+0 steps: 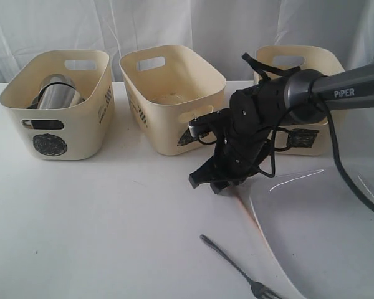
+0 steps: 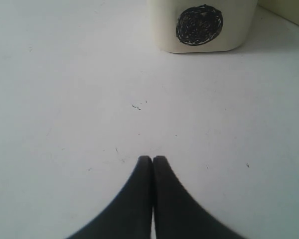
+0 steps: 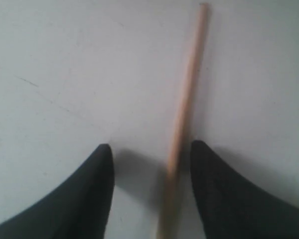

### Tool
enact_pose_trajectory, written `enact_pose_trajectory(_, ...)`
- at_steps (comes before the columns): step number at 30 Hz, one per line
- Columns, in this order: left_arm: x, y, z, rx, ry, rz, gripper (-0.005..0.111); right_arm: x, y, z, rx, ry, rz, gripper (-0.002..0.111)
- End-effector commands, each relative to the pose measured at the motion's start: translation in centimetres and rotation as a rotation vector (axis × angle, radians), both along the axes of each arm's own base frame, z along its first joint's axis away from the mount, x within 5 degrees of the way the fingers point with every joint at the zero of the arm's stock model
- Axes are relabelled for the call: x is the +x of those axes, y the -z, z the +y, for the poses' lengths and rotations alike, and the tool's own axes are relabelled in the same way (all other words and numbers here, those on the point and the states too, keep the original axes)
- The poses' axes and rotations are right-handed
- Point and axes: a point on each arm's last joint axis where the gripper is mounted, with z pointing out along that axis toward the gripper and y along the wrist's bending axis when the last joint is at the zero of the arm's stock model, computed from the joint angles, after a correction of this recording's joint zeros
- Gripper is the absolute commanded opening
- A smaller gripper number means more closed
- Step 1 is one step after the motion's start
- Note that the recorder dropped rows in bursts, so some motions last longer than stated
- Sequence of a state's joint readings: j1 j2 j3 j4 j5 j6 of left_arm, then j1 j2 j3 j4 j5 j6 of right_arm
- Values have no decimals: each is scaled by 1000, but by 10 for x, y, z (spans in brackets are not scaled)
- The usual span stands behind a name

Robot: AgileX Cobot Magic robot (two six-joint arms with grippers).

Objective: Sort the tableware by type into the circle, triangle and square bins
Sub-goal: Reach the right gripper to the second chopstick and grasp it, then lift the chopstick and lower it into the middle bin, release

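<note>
Three cream bins stand in a row at the back: the circle bin [image 1: 56, 118] on the left with a steel mug [image 1: 57, 93] inside, the middle bin [image 1: 174, 93], and the right bin [image 1: 299, 62] partly behind my right arm. My right gripper [image 1: 207, 183] hangs low over the table in front of the middle bin. It is open, and a wooden chopstick [image 3: 187, 99] lies on the table between its fingers, nearer one finger, untouched. A steel fork [image 1: 237, 268] lies near the front edge beside the large white plate [image 1: 324, 230]. My left gripper [image 2: 152, 159] is shut and empty, facing the circle bin [image 2: 204, 25].
The plate fills the front right corner of the white table [image 1: 100, 224]. A black cable loops down from my right arm across the plate's far side. White curtains hang behind the bins.
</note>
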State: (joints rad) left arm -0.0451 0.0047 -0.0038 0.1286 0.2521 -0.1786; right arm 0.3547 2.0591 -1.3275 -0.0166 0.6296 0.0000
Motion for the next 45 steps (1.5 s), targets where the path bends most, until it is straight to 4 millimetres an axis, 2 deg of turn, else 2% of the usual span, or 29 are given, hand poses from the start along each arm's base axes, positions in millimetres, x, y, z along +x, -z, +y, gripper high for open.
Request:
enact_pose_trajectory(1,0,1,0,0,-3,0,0,1,7,-3,-12,1,9,46)
enact_pose_trajectory(5,0,1,0,0,-3,0,0,-1,8,-1,20,32,40,44)
enact_pose_trajectory(7,0,1,0,0,-3,0,0,-5,9,-1,16,39,83,34)
enact_pose_trajectory(10,0,1,0,0,-3,0,0,-10,10,-3,-11,14,138,11)
enact_pose_trajectory(12,0,1,0,0,-3,0,0,-9,10,-2,8,24,135,1)
enact_pose_trajectory(18,0,1,0,0,-3,0,0,-7,6,12,200,157,126,0)
enact_pose_trajectory(21,0,1,0,0,-3,0,0,-10,-11,25,359,145,143,0)
enact_pose_trajectory(24,0,1,0,0,-3,0,0,-17,-38,38,543,71,158,0)
enact_pose_trajectory(30,0,1,0,0,-3,0,0,-30,-85,46,699,-24,118,0)
enact_pose_trajectory(32,0,1,0,0,-3,0,0,-33,-104,47,751,-48,66,0)
enact_pose_trajectory(35,0,1,0,0,-3,0,0,-32,-135,48,855,-85,-102,0)
enact_pose_trajectory(36,0,1,0,0,-3,0,0,-27,-155,48,933,-94,-260,0)
enact_pose_trajectory(37,0,1,0,0,-3,0,0,-25,-163,48,954,-98,-335,0)
enact_pose_trajectory(38,0,1,0,0,-3,0,0,-16,-174,44,954,-104,-525,0)
enact_pose_trajectory(39,0,1,0,0,-3,0,0,-12,-177,42,948,-92,-594,0)
enact_pose_trajectory(40,0,1,0,0,-3,0,0,-4,-177,36,798,-129,-711,0)
enact_pose_trajectory(43,0,1,0,0,-3,0,0,10,-167,26,659,-27,-758,0)
enact_pose_trajectory(45,0,1,0,0,-3,0,0,17,-165,26,649,-28,-767,0)
